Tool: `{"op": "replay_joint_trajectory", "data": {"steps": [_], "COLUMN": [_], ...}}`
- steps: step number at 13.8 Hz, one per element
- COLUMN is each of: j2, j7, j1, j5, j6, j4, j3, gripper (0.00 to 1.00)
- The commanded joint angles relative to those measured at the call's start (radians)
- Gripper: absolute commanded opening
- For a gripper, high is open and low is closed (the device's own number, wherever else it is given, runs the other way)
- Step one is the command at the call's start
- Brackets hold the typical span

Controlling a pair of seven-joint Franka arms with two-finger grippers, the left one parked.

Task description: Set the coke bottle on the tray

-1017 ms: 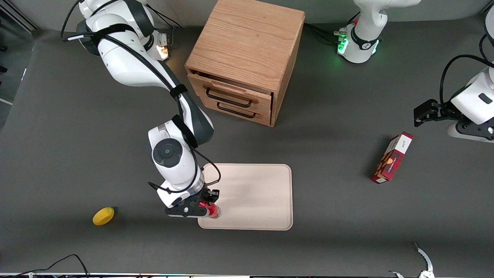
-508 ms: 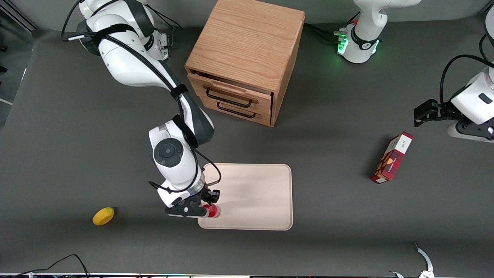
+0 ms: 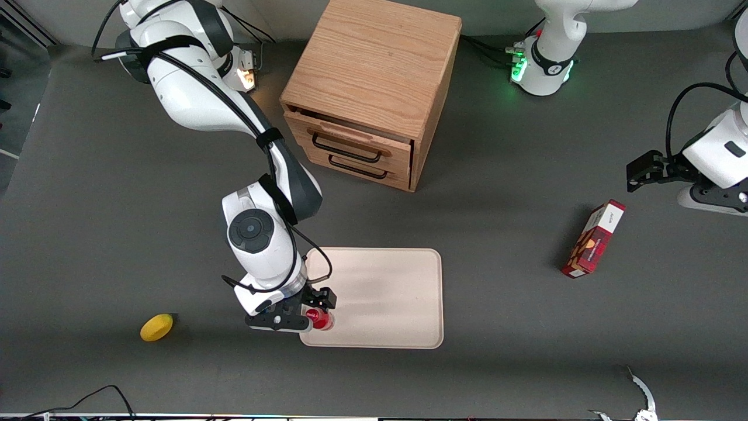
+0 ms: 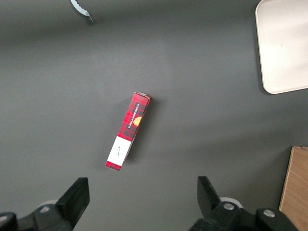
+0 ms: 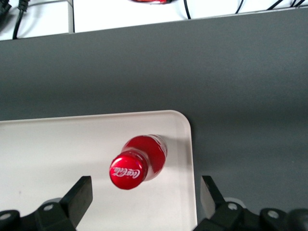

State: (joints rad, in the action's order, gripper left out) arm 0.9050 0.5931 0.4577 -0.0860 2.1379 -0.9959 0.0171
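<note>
The coke bottle (image 3: 320, 318) (image 5: 138, 161), red with a red cap, stands upright on the pale beige tray (image 3: 385, 298) (image 5: 57, 149), in the tray's corner nearest the front camera at the working arm's end. My right gripper (image 3: 312, 309) (image 5: 144, 192) hangs open just above the bottle. Its fingers (image 5: 79, 195) stand wide on either side of the cap and touch nothing.
A wooden drawer cabinet (image 3: 368, 88) stands farther from the camera than the tray. A yellow lemon (image 3: 156, 327) lies toward the working arm's end. A red carton (image 3: 593, 238) (image 4: 128, 131) lies toward the parked arm's end. The tray's corner (image 4: 284, 48) shows in the left wrist view.
The gripper's fingers have spread and let go of the bottle, which now stands free on the tray. The wrist has lifted and shifted slightly away from the tray.
</note>
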Motion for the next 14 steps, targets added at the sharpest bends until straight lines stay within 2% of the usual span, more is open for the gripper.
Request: {"op": "replay_joint_trajectory", "data": {"steps": [1,3,5,9,11,14], "j2": [-0.049,-0.125,-0.258,-0.513,-0.624,-0.716], "j7": [0.034,0.033,0.024,-0.005,-0.080,-0.258], "j1": [0.001,-0.005,-0.019,-0.103,-0.154,-0.240], "j5": [-0.003,-0.003,-0.003,-0.001,0.000,0.047], "j6": [-0.058,-0.088,-0.090,-0.092,-0.093,-0.228], "j4": [0.008,-0.065,-0.229,-0.513,-0.623,-0.647], "j3": [0.006,0.004,0.004,-0.002,-0.003,-0.008], "gripper": [1.00,1.00,1.00,1.00,1.00,1.00]}}
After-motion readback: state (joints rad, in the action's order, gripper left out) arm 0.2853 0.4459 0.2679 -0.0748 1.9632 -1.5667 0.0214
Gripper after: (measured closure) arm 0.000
